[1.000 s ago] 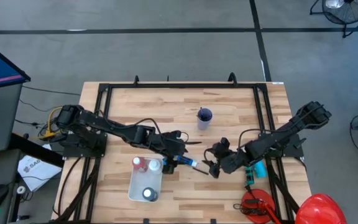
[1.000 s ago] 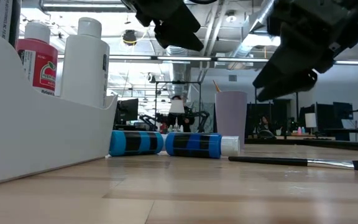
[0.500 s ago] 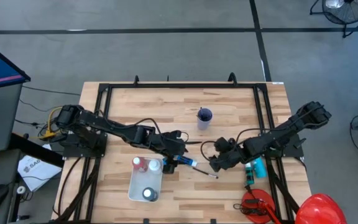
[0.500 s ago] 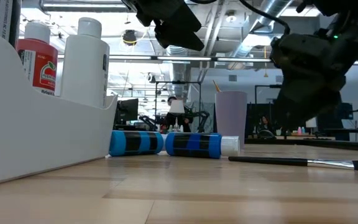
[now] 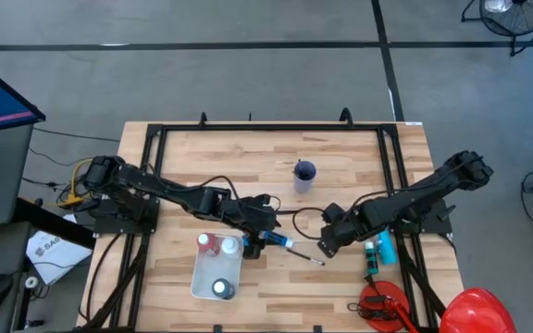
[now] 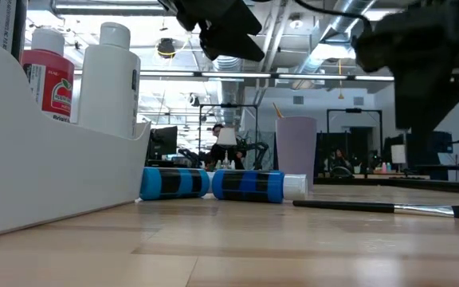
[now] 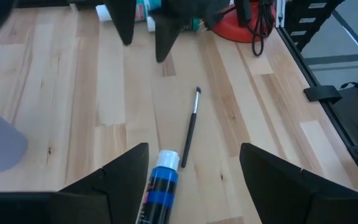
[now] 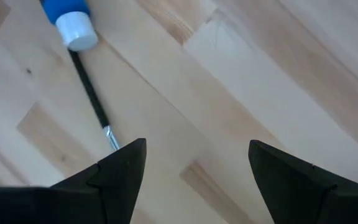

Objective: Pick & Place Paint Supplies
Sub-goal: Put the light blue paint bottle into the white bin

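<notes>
Over the last second the right gripper [image 5: 325,246] has drawn back and swung to point down at bare table beside the brush [image 8: 92,99], its fingers wide apart and empty. That brush lies flat on the table [image 5: 340,157] beside the blue bottle [image 7: 161,186], over which the left gripper [image 7: 191,180] hangs open, holding nothing. A teal bottle pick-up looks likely next.

Looking straight down from overhead on the whole wooden table [image 5: 340,157] and both arms. Down at tabletop level now, peering across the boards into the room, close against the white tray [image 6: 46,171]. Riding the left wrist, aimed forward over a blue paint bottle [image 7: 160,190] and thin brush [image 7: 189,127]. On the right wrist, hovering very near the wood. All four sharing that same bottle and brush.
</notes>
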You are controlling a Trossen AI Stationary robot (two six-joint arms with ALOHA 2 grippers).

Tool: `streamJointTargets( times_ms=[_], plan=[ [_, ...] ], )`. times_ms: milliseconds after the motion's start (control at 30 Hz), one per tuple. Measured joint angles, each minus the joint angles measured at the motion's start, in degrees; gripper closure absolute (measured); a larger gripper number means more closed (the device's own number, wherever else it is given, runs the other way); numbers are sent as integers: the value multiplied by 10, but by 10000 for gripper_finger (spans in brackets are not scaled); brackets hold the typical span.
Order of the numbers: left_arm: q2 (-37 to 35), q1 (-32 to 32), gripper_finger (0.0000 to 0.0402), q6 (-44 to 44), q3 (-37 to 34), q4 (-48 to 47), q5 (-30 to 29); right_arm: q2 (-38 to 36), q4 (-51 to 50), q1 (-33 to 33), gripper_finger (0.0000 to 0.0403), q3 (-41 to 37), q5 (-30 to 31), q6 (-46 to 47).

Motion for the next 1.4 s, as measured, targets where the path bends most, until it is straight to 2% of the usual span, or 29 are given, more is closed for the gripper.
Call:
streamJointTargets(
  times_ms=[267,467,633,833,1200,1400],
  plan=[
    [0,0,156,-4,0,64,-8,0,-138,11,126,96,-13,1],
    [0,-10,156,-4,0,66,-10,0,-231,21,126,137,-27,43],
    [0,-10,156,-4,0,66,-9,0,-286,46,126,141,-44,96],
    [0,-10,156,-3,0,65,-9,0,-337,110,126,141,-60,190],
    [0,-10,156,-4,0,65,-11,0,-386,226,127,140,-72,374],
    [0,-10,156,-8,0,69,-11,0,-384,259,126,123,-72,445]
  ],
)
